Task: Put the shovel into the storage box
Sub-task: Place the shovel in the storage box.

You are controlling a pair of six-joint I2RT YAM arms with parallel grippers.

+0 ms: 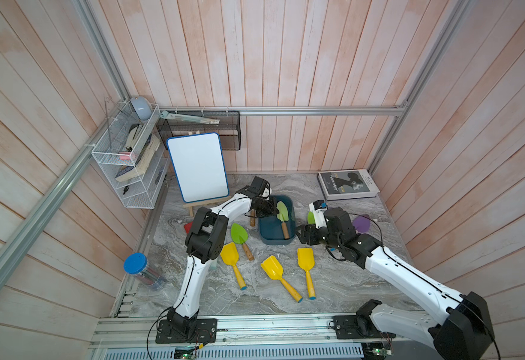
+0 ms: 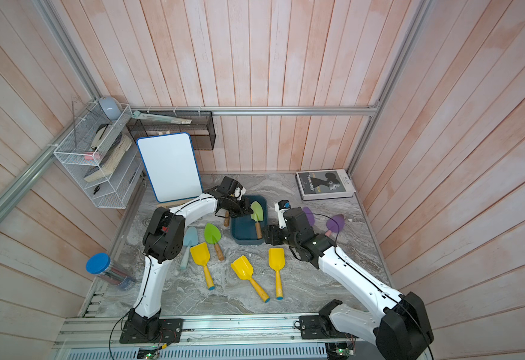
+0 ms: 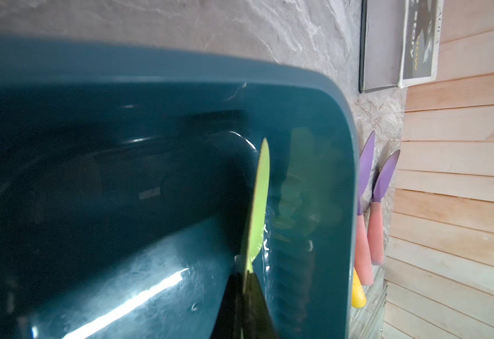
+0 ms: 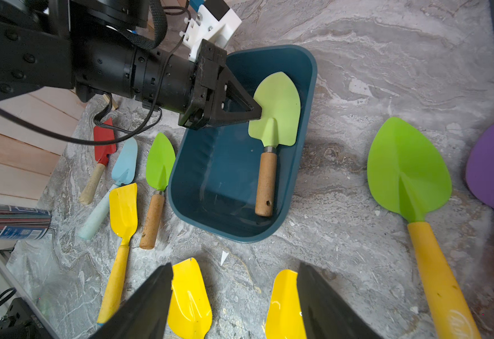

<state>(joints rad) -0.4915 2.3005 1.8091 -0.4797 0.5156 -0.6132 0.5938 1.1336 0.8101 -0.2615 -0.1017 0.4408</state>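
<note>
Nearly done: the shovel (image 4: 269,141) is already inside the storage box (image 4: 219,176) but not yet let go.
From the front rail, the box sits about mid-table (image 1: 333,280). The pale green shovel lies along its 3 o'clock wall, blade toward 12, wooden handle toward 6 and resting on the box floor. Reaching in from 9 o'clock, the left gripper (image 4: 257,113) has its fingers clenched on the blade's edge. At the box's 4 o'clock the right gripper (image 4: 234,267) hangs over the yellow shovels (image 1: 272,269), fingers spread wide with nothing between them. My judgement: placement is as good as made, and what is left is to let go and draw the arm clear. Other shovels lie around the box, and I cannot tell whether they count.
</note>
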